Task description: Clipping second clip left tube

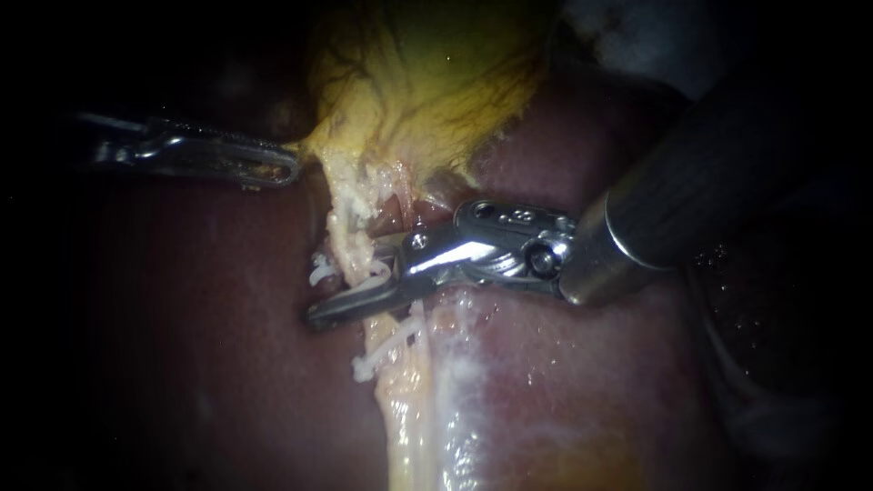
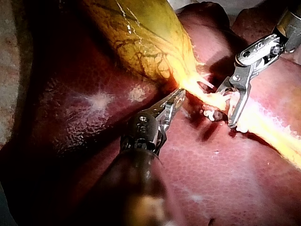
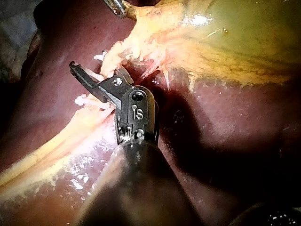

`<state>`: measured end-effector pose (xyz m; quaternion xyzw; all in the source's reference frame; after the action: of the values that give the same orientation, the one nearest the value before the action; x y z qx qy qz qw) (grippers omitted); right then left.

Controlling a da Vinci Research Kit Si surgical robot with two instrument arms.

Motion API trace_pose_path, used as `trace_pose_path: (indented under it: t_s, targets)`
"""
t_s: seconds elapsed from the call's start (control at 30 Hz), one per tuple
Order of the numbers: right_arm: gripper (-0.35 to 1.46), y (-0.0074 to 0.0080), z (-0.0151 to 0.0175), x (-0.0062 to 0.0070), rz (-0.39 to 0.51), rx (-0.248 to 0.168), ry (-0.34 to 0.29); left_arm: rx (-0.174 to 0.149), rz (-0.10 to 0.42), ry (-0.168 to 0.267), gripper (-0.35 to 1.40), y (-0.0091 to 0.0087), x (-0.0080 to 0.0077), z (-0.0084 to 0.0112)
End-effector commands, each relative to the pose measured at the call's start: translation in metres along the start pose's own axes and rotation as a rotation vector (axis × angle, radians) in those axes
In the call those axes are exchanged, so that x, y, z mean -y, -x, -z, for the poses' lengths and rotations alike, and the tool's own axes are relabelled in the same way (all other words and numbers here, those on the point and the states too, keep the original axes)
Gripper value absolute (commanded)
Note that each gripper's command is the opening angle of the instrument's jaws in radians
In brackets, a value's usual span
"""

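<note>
Closest to the lens in the endoscope view is the right instrument [image 1: 356, 289]: a thick dark shaft with a bright metal collar and a silver hinged wrist, entering from the upper right and reaching left across the tissue. Its two slim steel jaws stand apart, with an open white clip held in the gap between them. The pale yellowish-white tube [image 1: 348, 227] passes through that gap; one long jaw lies on its near side and the shorter jaw on its far side.

That tube runs from the neck of the yellow, dark-veined gallbladder [image 1: 427, 82], at the far middle of the scene, towards the near edge over the smooth dark-red liver [image 1: 182, 345].

One small white clip sits on the tube; a second, still open, is held around it in the jaws. The end of the open clip [image 1: 320, 269] is just beyond the jaws, at the tube's left edge. The other, an elongated white clip [image 1: 382, 350], lies slantwise just on the near side of the jaws.

At the far left, the thin silver left instrument [image 1: 289, 168] comes in level from the left. Its narrow jaws are clenched on the yellow tissue at the gallbladder's neck, which is drawn to a point where they grasp it.
</note>
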<state>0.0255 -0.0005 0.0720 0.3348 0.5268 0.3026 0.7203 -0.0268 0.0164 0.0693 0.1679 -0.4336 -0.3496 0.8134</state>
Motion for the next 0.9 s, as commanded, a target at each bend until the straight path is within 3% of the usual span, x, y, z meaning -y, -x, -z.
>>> trace_pose_path:
  t_s: [0.03, 0.37, 0.7, 0.9]
  targets:
    - [0.47, 0.0001, 0.0000, 0.0000, 0.000, 0.001, -0.002, 0.000, 0.000, 0.000, -0.35, 0.0000, 0.0000, 0.0000]
    - [0.48, 0.0026, -0.0006, 0.0007, 0.027, 0.053, -0.096, 0.000, 0.000, 0.000, -0.35, 0.0000, 0.0000, 0.0000]
    - [0.48, 0.0056, -0.0009, 0.0014, -0.034, 0.126, -0.224, 0.000, 0.000, 0.000, -0.35, -0.0001, -0.0001, 0.0000]
    - [0.47, 0.0066, -0.0012, 0.0009, -0.116, 0.102, -0.347, 0.000, 0.000, 0.000, -0.35, 0.0000, -0.0001, 0.0000]
